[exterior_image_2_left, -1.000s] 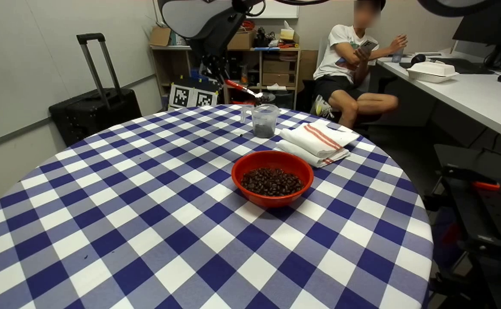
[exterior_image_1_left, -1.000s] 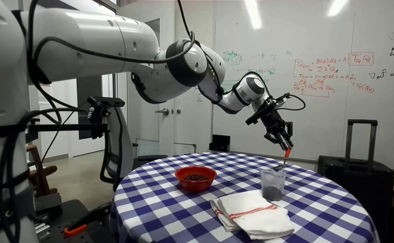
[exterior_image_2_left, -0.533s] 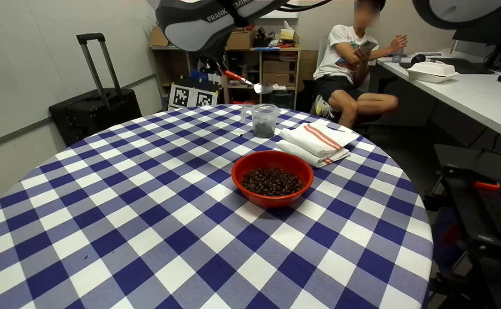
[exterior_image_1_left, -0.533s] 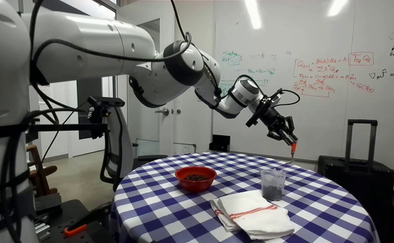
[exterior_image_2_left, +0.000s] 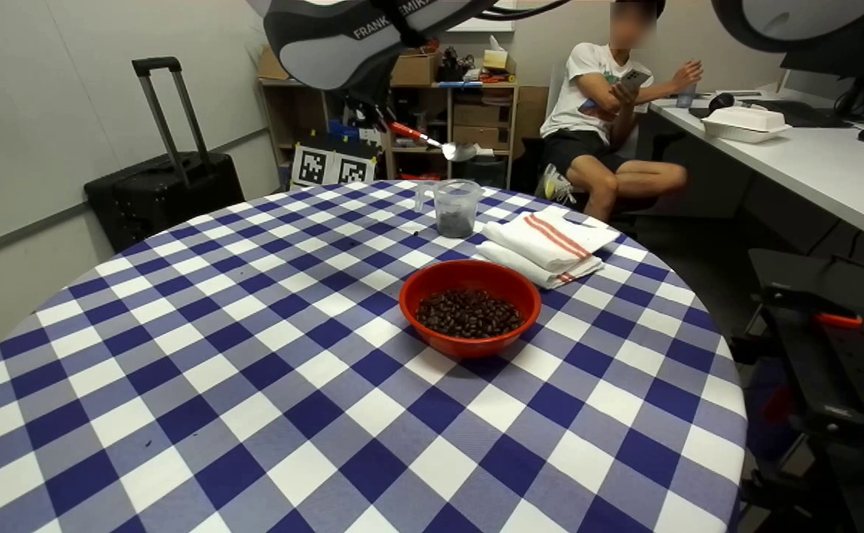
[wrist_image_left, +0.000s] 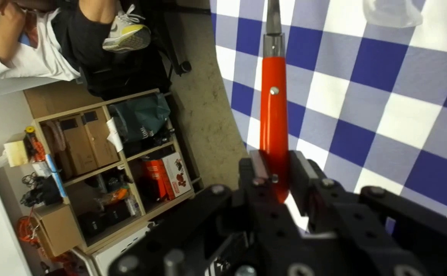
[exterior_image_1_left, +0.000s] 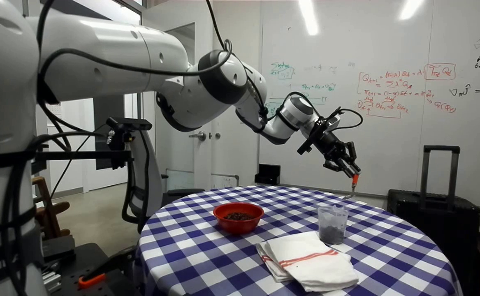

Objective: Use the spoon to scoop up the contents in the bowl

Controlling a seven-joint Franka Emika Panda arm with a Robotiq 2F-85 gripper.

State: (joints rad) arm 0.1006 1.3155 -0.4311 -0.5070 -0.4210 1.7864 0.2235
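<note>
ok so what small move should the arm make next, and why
I'd probably swing the spoon toward the red bowl, passing clear of the see-through cup: the gripper has the spoon clamped, the spoon's head looks empty in an exterior view, and dark beans lie in the bowl, ready to scoop.

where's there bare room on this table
Freest in an exterior view: tablecloth from red bowl to the left edge, bar dark specks, and in front of the bowl. Crowded: behind it, folded towel and clear cup close together, spoon held nearby.
</note>
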